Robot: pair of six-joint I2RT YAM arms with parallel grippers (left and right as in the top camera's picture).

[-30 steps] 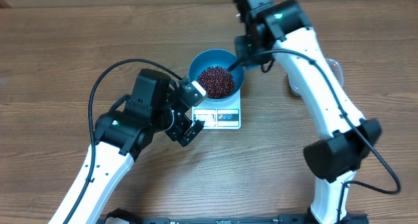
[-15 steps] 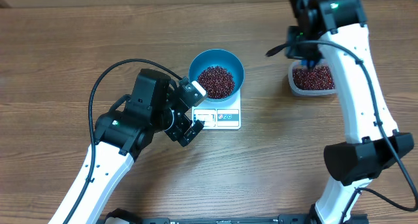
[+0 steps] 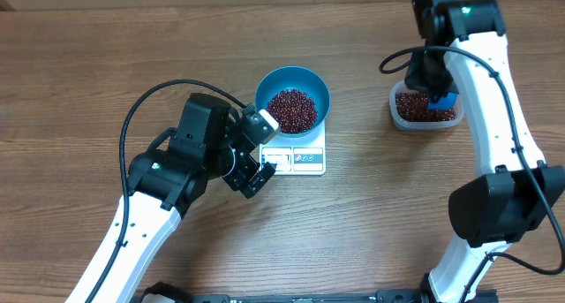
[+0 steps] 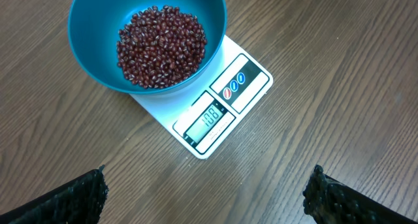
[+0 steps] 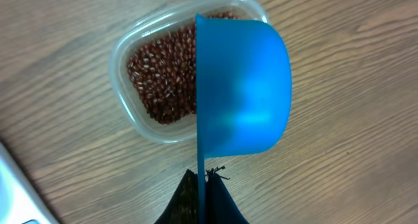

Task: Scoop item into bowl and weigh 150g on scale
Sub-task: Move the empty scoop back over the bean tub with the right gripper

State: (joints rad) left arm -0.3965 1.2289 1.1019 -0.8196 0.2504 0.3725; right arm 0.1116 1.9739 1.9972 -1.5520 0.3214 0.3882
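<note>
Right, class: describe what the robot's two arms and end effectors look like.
The left arm and right arm have white links, black joint housings and loose black cables. The right shows a small green light. The left end effector has black, rough-textured fingertips.

Dark red-brown beans (image 3: 291,109) sit in a deep blue bowl (image 3: 292,76) on a white scale (image 3: 309,160), whose buttons (image 4: 234,85) show red and blue, its display (image 4: 210,117) pale with dark digits. More beans, flecked with white, lie in a clear tub (image 5: 121,54) beside a bright blue scoop (image 5: 241,93). White arms (image 3: 494,117) with black joints and black cables (image 3: 152,92) stand over a brown wood-grain surface (image 3: 88,73).
</note>
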